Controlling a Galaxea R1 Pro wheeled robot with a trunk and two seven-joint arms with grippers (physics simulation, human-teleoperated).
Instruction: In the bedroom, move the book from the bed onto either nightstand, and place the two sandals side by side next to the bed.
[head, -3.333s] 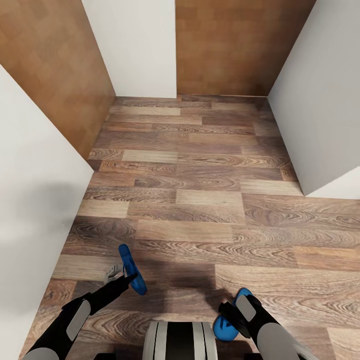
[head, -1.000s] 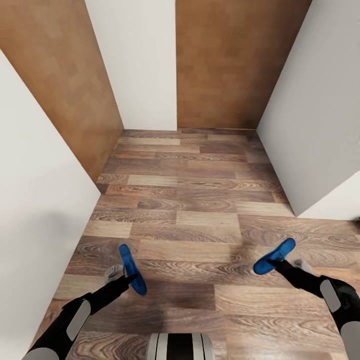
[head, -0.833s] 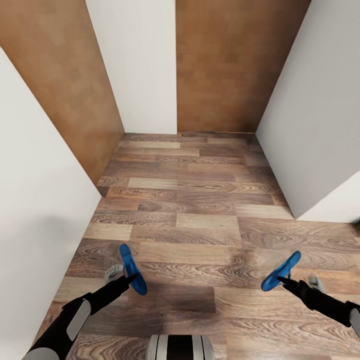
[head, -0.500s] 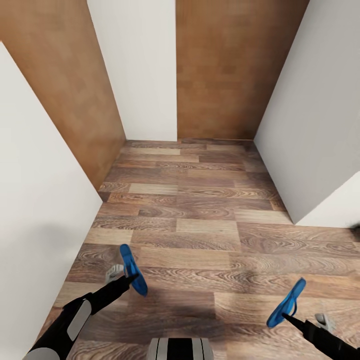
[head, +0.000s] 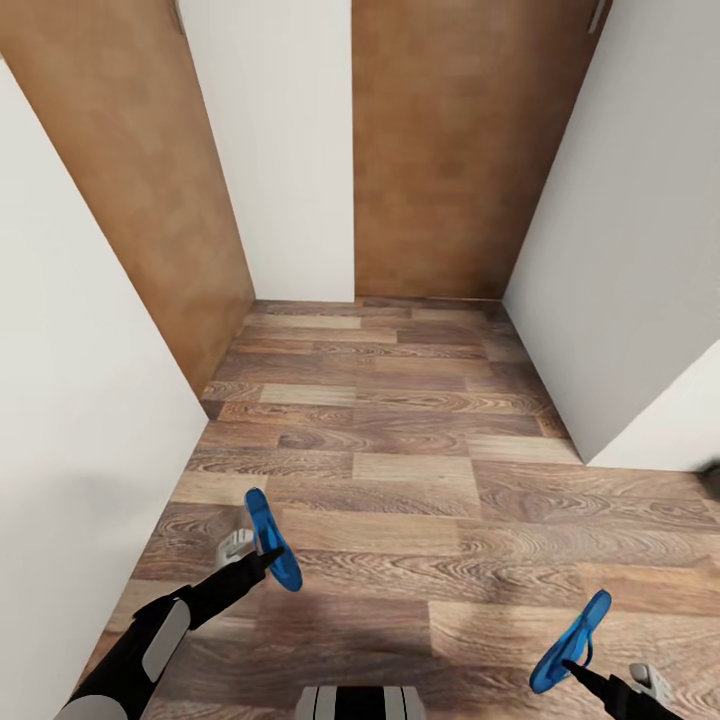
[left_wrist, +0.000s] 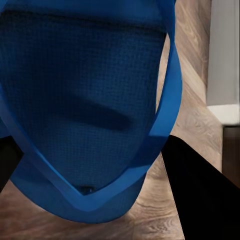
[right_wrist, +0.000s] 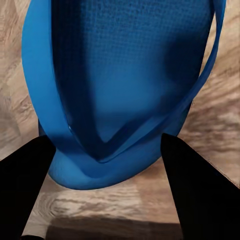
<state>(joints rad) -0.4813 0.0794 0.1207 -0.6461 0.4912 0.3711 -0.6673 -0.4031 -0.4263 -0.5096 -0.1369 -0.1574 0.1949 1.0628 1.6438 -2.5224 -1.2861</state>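
One blue sandal (head: 272, 540) hangs on edge above the wood-plank floor at the lower left, with my left gripper (head: 262, 562) shut on it. The other blue sandal (head: 572, 642) is held the same way at the lower right by my right gripper (head: 575, 668). In the left wrist view the sandal's sole and strap (left_wrist: 90, 100) sit between two black fingers (left_wrist: 200, 195). The right wrist view has the other sandal (right_wrist: 125, 75) clamped between its fingers (right_wrist: 200, 185). The bed, the book and the nightstand are out of view.
I stand in a narrow passage. A white wall (head: 80, 400) runs close on the left and another (head: 620, 250) on the right. Light-brown wooden panels (head: 440, 150) and a white wall section (head: 285, 150) close the far end. Plank floor (head: 400, 420) lies ahead.
The head view has tilted upward, so the far walls show more. My right arm swung the sandal from beside the trunk out to the right, then drew back toward the lower right. The left arm held steady.
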